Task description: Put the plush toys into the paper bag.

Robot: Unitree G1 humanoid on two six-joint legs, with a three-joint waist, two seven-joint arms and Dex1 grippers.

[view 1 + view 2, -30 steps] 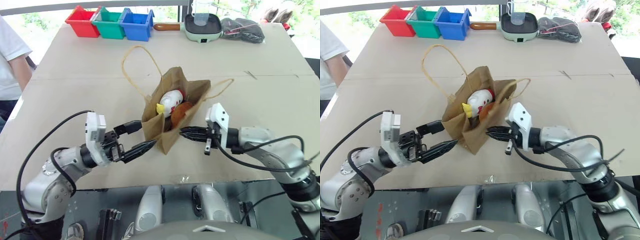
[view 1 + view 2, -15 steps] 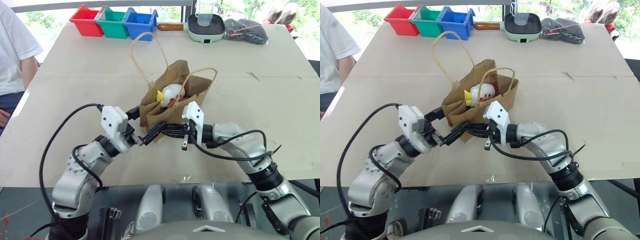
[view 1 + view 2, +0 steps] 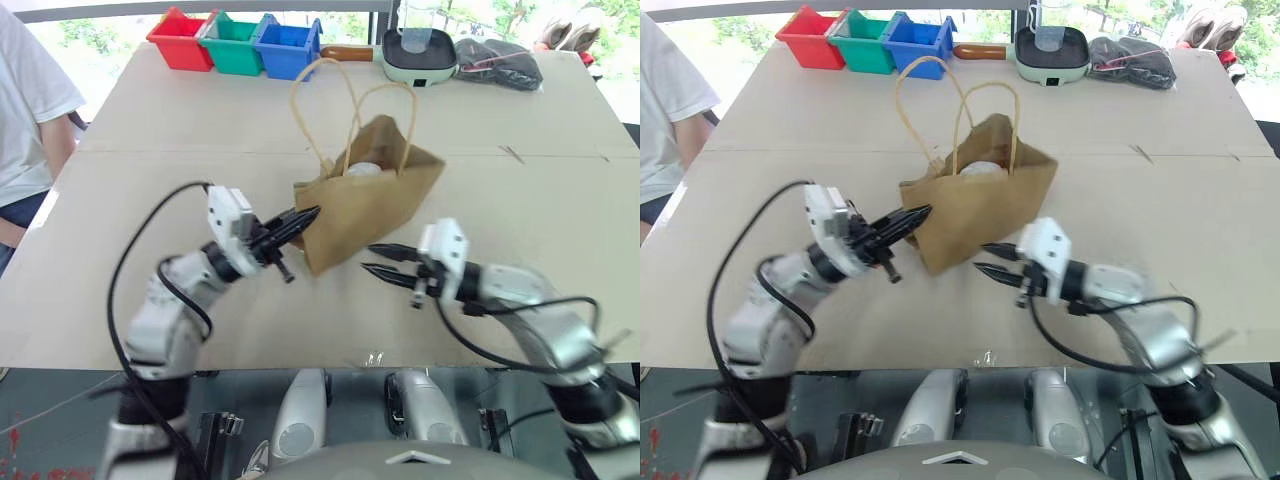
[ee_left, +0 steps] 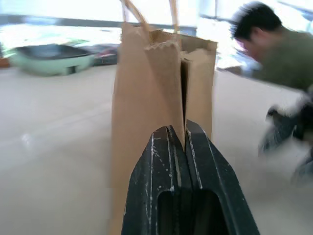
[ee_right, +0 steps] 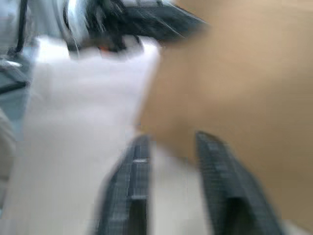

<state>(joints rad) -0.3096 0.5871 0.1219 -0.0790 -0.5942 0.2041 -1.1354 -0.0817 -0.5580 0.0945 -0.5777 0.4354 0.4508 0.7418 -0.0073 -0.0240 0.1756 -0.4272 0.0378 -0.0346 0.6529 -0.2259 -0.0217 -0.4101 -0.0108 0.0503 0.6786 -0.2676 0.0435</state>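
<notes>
Right claw (image 3: 372,258): near edge of the tabletop, black fingers parted and empty, tips just short of the bag's side.
Left claw (image 3: 305,215): pinched tight on the folded side edge of the bag.
Plain brown kraft paper bag (image 3: 375,205): mid-tabletop, upright, mouth up, leaning slightly; long axis runs across the view; creased matte paper, serrated top edge.
Twisted tan paper handles (image 3: 345,95): two loops standing up.
White plush toy (image 3: 362,169): rounded soft top showing inside the mouth.
Beige tabletop (image 3: 520,190): smooth, pale.
Far edge: red, green and blue plastic bins (image 3: 246,44); pale green pan (image 3: 420,55).
</notes>
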